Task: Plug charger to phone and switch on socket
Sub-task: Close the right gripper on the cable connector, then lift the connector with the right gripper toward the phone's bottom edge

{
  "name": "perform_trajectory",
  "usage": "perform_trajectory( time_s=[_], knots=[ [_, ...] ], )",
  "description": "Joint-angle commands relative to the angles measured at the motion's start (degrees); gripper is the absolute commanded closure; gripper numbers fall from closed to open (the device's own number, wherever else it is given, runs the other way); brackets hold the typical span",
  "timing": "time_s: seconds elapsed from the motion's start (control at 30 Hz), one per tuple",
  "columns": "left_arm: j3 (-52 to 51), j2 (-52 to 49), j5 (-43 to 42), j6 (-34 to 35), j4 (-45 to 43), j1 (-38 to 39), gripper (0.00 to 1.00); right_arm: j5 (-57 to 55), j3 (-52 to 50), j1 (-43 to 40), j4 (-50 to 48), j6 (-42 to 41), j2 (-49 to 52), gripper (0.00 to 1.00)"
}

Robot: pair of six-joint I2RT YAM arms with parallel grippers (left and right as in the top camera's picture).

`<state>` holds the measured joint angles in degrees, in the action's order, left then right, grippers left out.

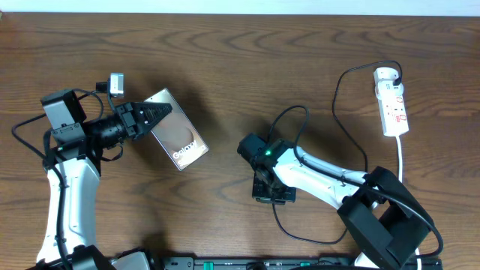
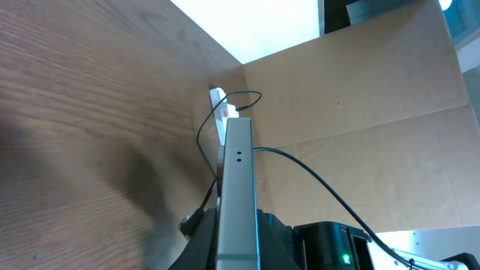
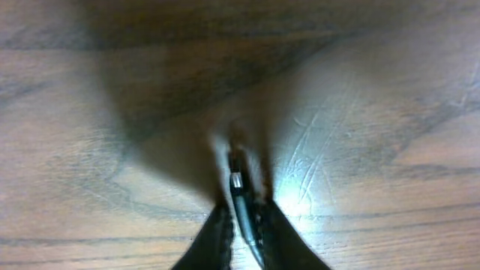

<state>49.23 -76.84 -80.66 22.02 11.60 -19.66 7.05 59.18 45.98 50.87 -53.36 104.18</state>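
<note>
Overhead. Item one: left gripper (image 1: pixel 161 114), pressed together on the upper corner of the phone (image 1: pixel 184 142). It is carrying the phone off the table (image 1: pixel 247 60) at a slant, bronze back up, likely so that one short edge is facing across toward the other arm.

Item two: right gripper (image 1: pixel 272 193), reaching down to the wood at mid-table, well apart from the phone. The charger (image 1: pixel 335 94) is running as a thin black line from this gripper in loose loops to the white adapter (image 1: pixel 386 75). The adapter is sitting in the far end of the socket (image 1: pixel 393 105) at the right edge of the table. Nothing is touching the socket, so I judge the switching step not yet begun.

Left wrist. The phone (image 2: pixel 238 187) is showing edge-on, rising straight out from between the closed jaws, two small holes visible in its narrow side. The black cable (image 2: pixel 322 184) is crossing behind it. A small white shape (image 2: pixel 217 101) beyond is probably the socket, though it is too small to be sure.

Right wrist. The right gripper (image 3: pixel 241 225) is closing around the charger just behind its plug tip (image 3: pixel 237 184). The dark fingers (image 3: pixel 214 244) are converging on either side, and the tip is projecting forward, low over the table. Holding it this way will leave the metal end free for insertion. The picture is blurred, so the tip's exact orientation is not clear.
</note>
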Motion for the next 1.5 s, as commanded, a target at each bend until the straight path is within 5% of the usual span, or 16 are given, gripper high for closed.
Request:
perform_trajectory(
  time_s=[0.0,0.57,0.87,1.07,1.2,1.47],
  knots=[
    [0.5,-0.3,-2.3,-0.6,-0.2,0.1,0.92,-0.4,-0.4,0.4,-0.3,-0.2,0.8,0.90],
    [0.5,-0.3,-2.3,-0.6,-0.1,0.1,0.93,2.5,-0.3,0.0,-1.4,0.4,0.8,0.99],
    [0.5,-0.3,-2.3,-0.6,-0.1,0.0,0.93,16.5,3.9,-8.6,-4.9,13.2,0.8,0.99],
    [0.5,-0.3,-2.3,-0.6,-0.1,-1.0,0.93,39.6,9.9,-17.7,-4.8,33.1,0.8,0.99],
    [0.5,-0.3,-2.3,-0.6,-0.1,-1.3,0.93,61.4,12.7,-22.8,-0.5,56.9,0.8,0.99],
    [0.5,-0.3,-5.6,-0.6,-0.5,-1.3,0.93,67.7,13.1,-25.2,16.4,94.8,0.8,0.99]
  ],
)
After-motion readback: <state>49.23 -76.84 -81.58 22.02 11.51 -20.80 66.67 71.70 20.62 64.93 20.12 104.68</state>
